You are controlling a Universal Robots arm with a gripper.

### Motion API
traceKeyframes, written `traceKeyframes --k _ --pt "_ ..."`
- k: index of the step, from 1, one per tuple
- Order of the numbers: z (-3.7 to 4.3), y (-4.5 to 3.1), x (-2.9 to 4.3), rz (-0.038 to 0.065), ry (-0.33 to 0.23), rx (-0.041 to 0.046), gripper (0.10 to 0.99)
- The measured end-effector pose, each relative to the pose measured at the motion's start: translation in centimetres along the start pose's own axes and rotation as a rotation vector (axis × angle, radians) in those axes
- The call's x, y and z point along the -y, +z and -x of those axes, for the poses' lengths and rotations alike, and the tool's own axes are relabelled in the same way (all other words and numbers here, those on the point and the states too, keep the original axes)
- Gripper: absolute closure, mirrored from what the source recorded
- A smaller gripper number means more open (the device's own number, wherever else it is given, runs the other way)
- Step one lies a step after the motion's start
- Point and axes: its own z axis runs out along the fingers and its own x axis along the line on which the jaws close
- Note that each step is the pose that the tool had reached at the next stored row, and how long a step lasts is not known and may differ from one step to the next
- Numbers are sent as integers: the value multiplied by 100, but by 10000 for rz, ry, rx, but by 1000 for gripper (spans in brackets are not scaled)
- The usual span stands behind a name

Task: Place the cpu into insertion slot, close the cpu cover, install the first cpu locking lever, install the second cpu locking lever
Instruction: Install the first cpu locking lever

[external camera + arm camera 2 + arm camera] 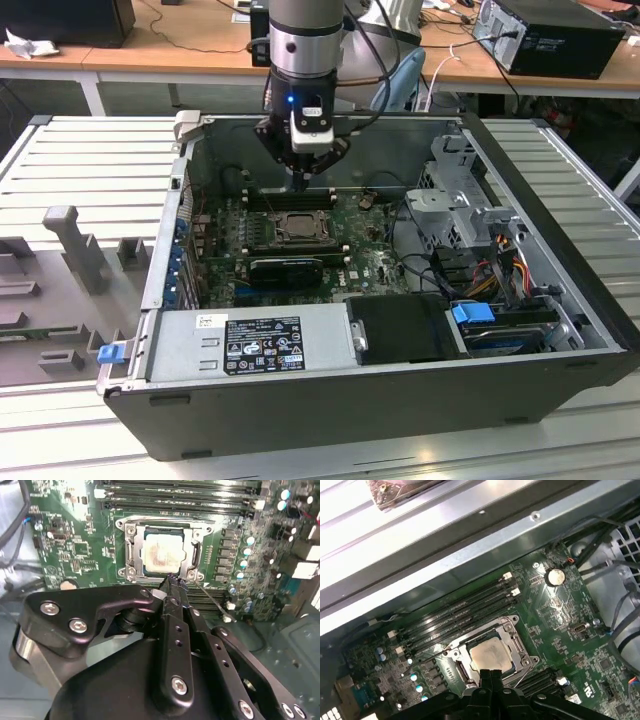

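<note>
While the cpu (161, 554) is seated flat in the insertion slot (275, 228), near the centre of the exterior view, the cpu cover (131, 552) is laid down around it, the chip's pale face framed by the window. The gripper (172, 581) is held at the slot's edge, fingers pressed together with nothing gripped. A thin lever rod (212, 600) is seen slanting away from the socket corner beside the fingertips. The motherboard (370, 265) is housed in an open computer case (400, 390).

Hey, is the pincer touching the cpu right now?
Apart. In the exterior view the pincer ends short of the cpu seated in the insertion slot, with a plain gap between them.
</note>
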Motion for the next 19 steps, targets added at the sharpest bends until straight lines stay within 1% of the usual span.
traceKeyframes --k 5,19 --pt "0 0 0 1 -591 -15 980" --pt "0 0 1 5 -1619 -42 980"
